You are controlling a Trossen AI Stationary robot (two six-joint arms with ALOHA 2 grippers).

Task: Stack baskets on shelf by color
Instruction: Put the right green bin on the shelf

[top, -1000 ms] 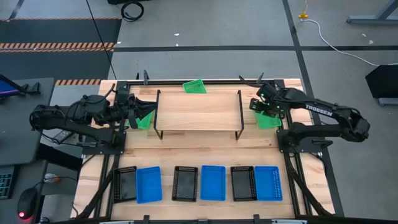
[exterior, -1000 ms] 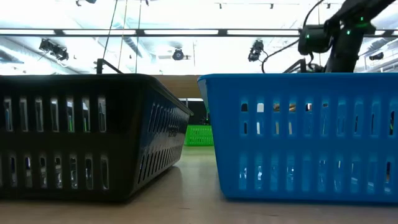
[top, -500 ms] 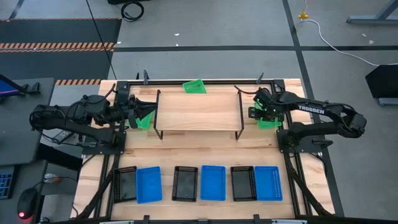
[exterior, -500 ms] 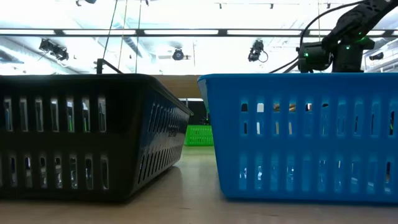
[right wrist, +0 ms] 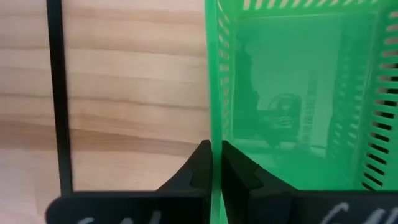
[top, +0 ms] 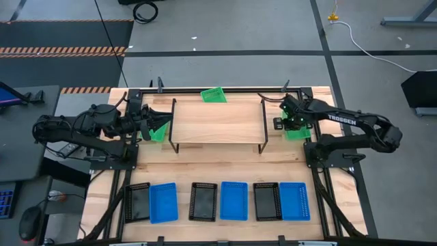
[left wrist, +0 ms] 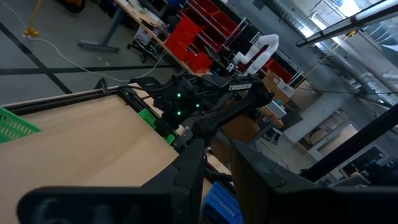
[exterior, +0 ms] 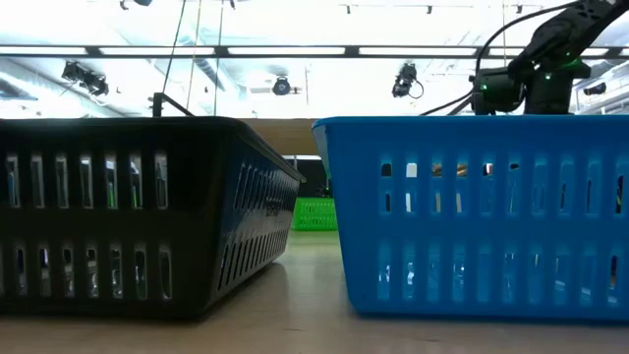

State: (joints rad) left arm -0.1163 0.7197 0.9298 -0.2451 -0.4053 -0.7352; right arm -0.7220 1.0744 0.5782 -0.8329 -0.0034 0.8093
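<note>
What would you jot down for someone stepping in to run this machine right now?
Right gripper: shut on the wall of the green basket to the right of the shelf, which is bare.
Left gripper: beside the shelf's left end, over another green basket; it is part open.
A third green basket lies behind the shelf.
Three black baskets and three blue baskets sit in pairs along the table's near edge, untouched.
Done: nothing stacked yet. Left: all nine baskets onto the shelf, sorted by colour.
</note>
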